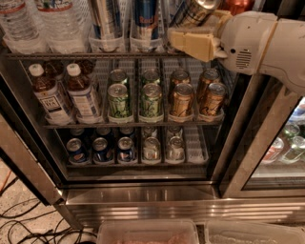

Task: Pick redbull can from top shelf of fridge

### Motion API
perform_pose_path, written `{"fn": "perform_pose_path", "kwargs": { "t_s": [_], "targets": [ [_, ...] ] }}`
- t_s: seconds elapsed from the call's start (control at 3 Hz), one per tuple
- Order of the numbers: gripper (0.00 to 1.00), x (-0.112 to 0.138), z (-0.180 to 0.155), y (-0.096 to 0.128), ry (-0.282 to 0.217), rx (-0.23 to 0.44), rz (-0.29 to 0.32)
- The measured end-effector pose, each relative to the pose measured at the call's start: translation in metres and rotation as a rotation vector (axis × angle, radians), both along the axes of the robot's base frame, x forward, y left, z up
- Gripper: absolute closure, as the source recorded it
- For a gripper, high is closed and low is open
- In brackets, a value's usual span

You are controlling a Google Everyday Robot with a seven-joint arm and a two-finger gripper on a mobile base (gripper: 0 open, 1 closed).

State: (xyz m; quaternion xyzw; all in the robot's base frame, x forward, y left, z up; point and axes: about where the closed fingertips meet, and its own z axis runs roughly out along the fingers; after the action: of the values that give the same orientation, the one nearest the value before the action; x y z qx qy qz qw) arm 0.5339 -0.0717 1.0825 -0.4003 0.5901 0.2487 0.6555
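Observation:
The fridge point(143, 193) stands open, with wire racks of drinks. On the top shelf point(95, 55), clear lane trays hold a slim silver and blue-grey can point(106, 19) and a mostly blue slim can point(145, 19). My gripper point(202, 28) reaches in from the right at the right end of this shelf. Its beige fingers point(190, 44) are closed around the redbull can point(193, 13), which is tilted with its silver lid up and to the right. The can's lower end is hidden behind the fingers.
Water bottles point(38, 24) fill the top shelf's left side. The middle rack holds tea bottles point(66, 93), green cans point(136, 100) and gold cans point(195, 97). The bottom rack holds short blue and silver cans point(124, 147). A second cooler door point(281, 143) is on the right, cables point(28, 224) on the floor.

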Motion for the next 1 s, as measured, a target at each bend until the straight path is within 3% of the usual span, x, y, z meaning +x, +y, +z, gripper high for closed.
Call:
{"fn": "perform_pose_path", "kwargs": {
  "t_s": [1.0],
  "targets": [
    [1.0, -0.031, -0.049, -0.024, 0.143, -0.18, 0.11]
  ]
}}
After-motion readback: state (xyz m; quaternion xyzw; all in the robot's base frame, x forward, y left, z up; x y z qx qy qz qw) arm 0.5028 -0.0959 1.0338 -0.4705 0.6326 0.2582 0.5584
